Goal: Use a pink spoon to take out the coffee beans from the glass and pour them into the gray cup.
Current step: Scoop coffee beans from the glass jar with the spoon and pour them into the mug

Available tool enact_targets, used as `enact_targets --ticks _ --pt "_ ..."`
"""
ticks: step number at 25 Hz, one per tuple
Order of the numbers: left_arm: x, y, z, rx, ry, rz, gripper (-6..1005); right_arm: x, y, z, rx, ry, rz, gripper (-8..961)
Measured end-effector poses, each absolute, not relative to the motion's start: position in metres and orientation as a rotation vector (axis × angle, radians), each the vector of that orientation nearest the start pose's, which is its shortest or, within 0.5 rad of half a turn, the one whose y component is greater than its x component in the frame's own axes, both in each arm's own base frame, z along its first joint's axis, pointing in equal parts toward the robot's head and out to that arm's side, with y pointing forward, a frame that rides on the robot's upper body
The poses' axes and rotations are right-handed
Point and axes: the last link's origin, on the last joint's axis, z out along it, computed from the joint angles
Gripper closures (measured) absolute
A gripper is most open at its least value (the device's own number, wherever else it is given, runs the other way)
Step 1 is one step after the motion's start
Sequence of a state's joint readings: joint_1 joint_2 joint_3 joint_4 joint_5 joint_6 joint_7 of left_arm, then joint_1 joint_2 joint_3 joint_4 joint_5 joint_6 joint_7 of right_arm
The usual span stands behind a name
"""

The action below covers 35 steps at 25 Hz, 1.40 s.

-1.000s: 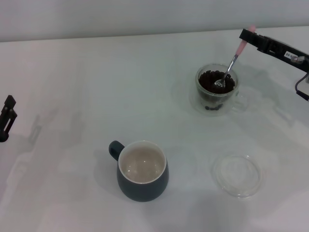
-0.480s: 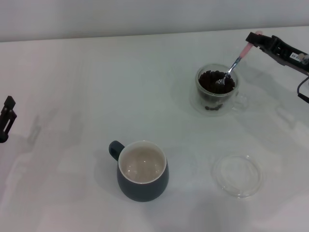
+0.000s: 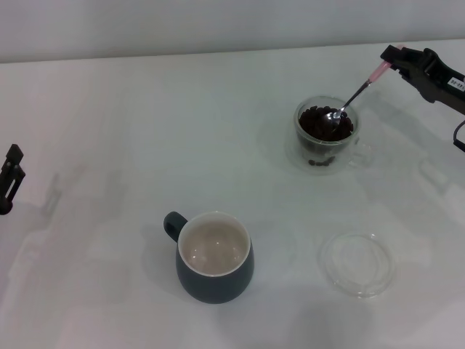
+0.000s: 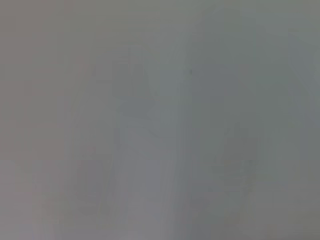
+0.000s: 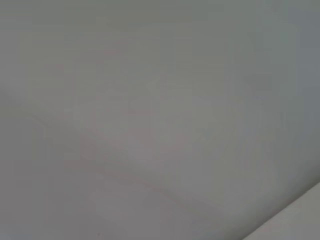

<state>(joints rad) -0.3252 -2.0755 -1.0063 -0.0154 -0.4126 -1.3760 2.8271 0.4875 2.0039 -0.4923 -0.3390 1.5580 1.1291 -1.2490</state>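
In the head view the glass (image 3: 326, 136) stands at the far right, filled with dark coffee beans (image 3: 320, 123). The pink spoon (image 3: 357, 91) slants down into it, its silver bowl resting on the middle of the beans. My right gripper (image 3: 396, 57) is shut on the spoon's pink handle end, up and to the right of the glass. The gray cup (image 3: 214, 257) sits near the front centre, its cream inside bare, handle pointing back-left. My left gripper (image 3: 10, 177) is parked at the left edge. Both wrist views show only blank surface.
A flat clear glass saucer (image 3: 357, 263) lies at the front right, between the cup and the table's right side. The white table (image 3: 145, 131) stretches between cup and glass.
My right gripper has moved to the right and slightly away, tilting the spoon flatter. The spoon's bowl has stayed near the middle of the beans.
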Motion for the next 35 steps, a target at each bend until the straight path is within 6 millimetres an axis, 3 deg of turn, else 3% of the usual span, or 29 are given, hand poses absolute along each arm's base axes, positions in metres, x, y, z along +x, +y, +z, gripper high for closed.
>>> enact_targets --ticks 14,26,35 --pt "-0.352 0.269 -0.018 -1.783 -0.516 -0.737 372 0.352 0.357 0.045 -1.508 1.764 1.223 778" --pt "-0.352 0.267 -0.020 -1.791 -0.518 -0.736 373 0.343 0.354 0.042 -1.550 1.807 1.274 776" --pt "-0.351 0.267 -0.021 -1.797 -0.514 -0.739 373 0.333 0.349 0.029 -1.607 1.852 1.287 774"
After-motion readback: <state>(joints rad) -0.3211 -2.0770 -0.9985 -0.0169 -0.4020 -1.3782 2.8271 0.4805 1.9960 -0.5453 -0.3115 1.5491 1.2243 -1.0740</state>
